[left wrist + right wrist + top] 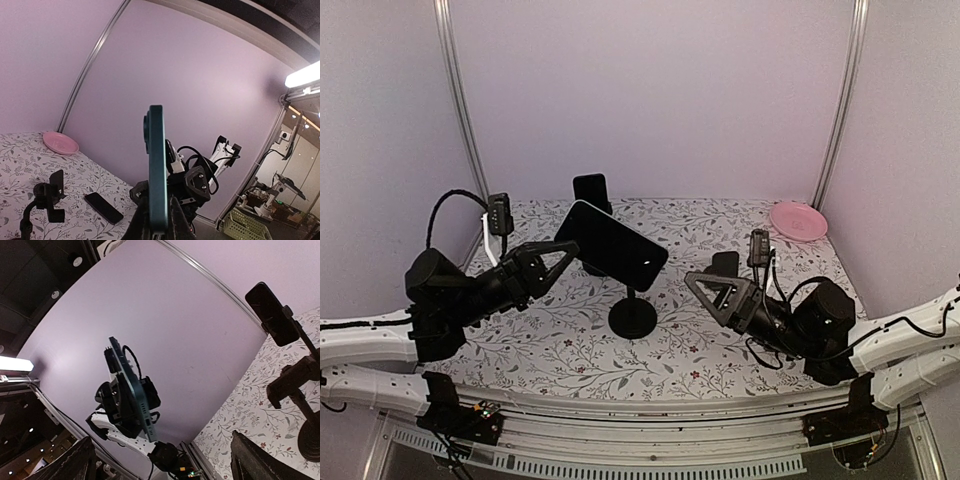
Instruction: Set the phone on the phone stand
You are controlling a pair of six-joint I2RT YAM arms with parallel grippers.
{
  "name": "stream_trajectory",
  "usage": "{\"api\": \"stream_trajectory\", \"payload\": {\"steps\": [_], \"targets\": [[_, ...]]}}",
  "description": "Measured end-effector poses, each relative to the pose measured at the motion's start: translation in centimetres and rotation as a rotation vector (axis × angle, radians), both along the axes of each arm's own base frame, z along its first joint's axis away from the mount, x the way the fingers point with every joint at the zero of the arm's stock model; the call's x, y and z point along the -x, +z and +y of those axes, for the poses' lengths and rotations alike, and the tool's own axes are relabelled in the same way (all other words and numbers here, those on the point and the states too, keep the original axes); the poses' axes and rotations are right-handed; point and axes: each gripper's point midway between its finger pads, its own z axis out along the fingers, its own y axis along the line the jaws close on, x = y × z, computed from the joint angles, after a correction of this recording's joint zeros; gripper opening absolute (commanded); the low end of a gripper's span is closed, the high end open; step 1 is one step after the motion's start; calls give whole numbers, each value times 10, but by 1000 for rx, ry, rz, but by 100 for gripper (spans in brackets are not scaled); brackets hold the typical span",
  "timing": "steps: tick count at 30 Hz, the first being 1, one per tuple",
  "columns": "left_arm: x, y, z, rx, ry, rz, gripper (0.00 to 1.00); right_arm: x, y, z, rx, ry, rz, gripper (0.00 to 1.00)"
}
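Note:
My left gripper (565,255) is shut on the phone (612,246), a dark phone with a teal edge, and holds it tilted in the air. In the top view the phone covers the head of the black phone stand (632,316), which has a round base. In the left wrist view the phone (157,165) stands edge-on between the fingers (137,220), and the stand (46,196) is lower left, apart from it. My right gripper (692,280) is open and empty, right of the stand. In the right wrist view the phone (131,390) is left of centre and the stand (295,380) is at the right.
A second stand carrying a black phone (591,189) is at the back. Another black phone (103,207) lies flat on the flowered table near my right gripper. A pink plate (797,220) sits at the back right corner. Walls close the table on three sides.

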Motion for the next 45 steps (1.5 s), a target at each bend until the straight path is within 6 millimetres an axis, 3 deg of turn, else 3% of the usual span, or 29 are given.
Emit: {"api": "stream_trajectory", "payload": {"steps": [4, 7, 12, 20, 29, 33, 37, 38, 42, 45], "targets": [[3, 2, 0, -94, -76, 4, 0, -10, -24, -13, 168, 13, -58, 94], [7, -2, -3, -171, -131, 19, 0, 1, -23, -18, 245, 57, -134, 92], [17, -21, -17, -284, -245, 49, 0, 20, -17, -5, 351, 172, -237, 86], [23, -52, -39, -412, -379, 90, 0, 40, -55, 9, 499, 343, -245, 76], [26, -63, -46, -433, -431, 107, 0, 51, -69, 23, 522, 454, -235, 62], [24, -58, -49, -407, -433, 102, 0, 53, -70, 29, 502, 475, -231, 46], [21, -51, -52, -376, -432, 94, 0, 52, -65, 33, 473, 475, -232, 4], [20, -51, -52, -371, -432, 92, 5, 52, -62, 33, 463, 474, -234, 2], [16, -43, -54, -329, -425, 91, 41, 51, -53, 35, 425, 469, -238, 2], [15, -36, -52, -275, -416, 82, 45, 48, -48, 37, 397, 453, -232, 2]]}}
